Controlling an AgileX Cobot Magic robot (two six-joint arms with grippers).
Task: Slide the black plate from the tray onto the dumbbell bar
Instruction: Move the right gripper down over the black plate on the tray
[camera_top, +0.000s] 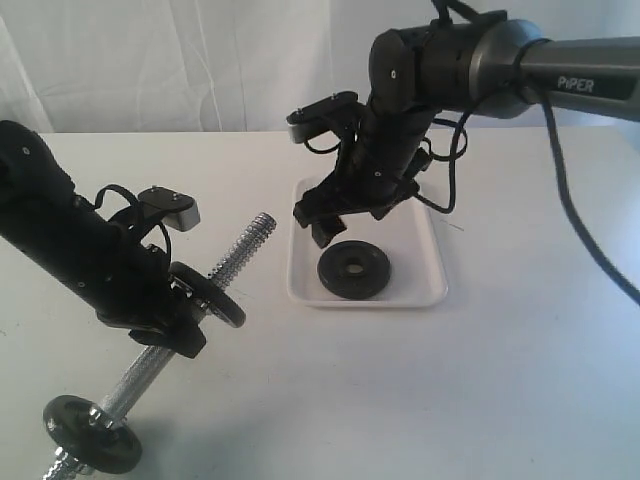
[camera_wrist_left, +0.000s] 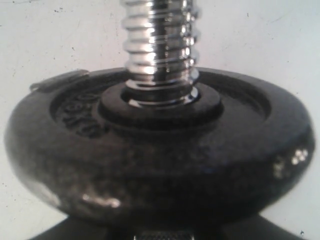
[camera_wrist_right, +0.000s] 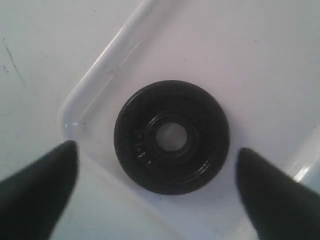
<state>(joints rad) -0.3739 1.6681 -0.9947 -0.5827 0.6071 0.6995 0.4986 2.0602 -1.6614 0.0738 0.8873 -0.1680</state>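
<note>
The black plate (camera_top: 372, 275) (camera_wrist_right: 210, 150) lies flat in the white tray (camera_top: 425, 295) (camera_wrist_right: 107, 55), near a corner. Just above it hangs my right gripper (camera_top: 318, 228) (camera_wrist_right: 157, 152), open, with a finger on each side of the plate and touching nothing. My left gripper (camera_top: 180, 325) is shut on the knurled middle of the dumbbell bar (camera_top: 245, 245) (camera_wrist_left: 160, 45) and holds it tilted, threaded end pointing up toward the tray. A second black disc (camera_top: 218, 297) (camera_wrist_left: 160, 160) sits on the bar right above the left gripper and hides its jaws in the left wrist view.
A third black disc (camera_top: 90, 432) is on the bar's lower end near the front left of the white table (camera_top: 520, 380). The right arm's cable (camera_top: 590, 250) hangs over the table on the right. A white curtain stands behind.
</note>
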